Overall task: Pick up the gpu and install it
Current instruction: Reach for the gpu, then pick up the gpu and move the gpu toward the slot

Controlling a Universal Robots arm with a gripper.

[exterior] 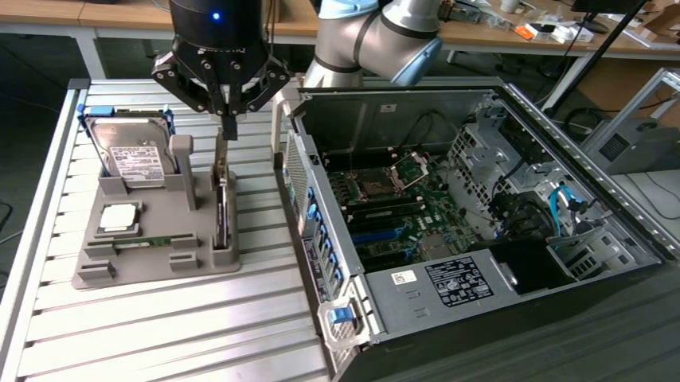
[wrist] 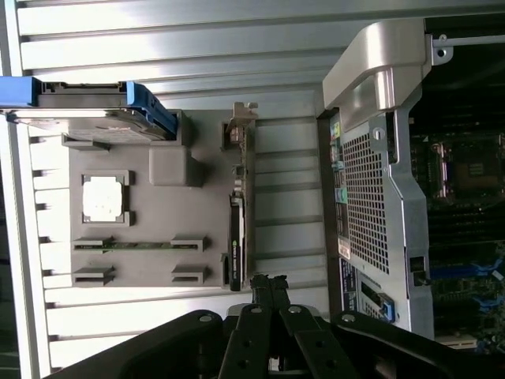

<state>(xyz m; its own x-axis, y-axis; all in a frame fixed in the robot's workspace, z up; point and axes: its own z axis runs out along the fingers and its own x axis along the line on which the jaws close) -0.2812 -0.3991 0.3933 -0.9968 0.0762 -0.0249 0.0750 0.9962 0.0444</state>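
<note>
The closed gripper [exterior: 226, 132] hangs empty just above the gpu [exterior: 221, 203], which stands on edge in its holder [exterior: 159, 274], at the exterior view's left of the open computer case [exterior: 318, 239], not yet lifted or installed.

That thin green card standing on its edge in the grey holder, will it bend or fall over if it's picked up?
The thin green circuit card with the silver metal bracket is probably stiff: it stands straight on its edge. Being so slim, it would likely tip without the grey slotted holder. Its thin board may be fragile.
</note>
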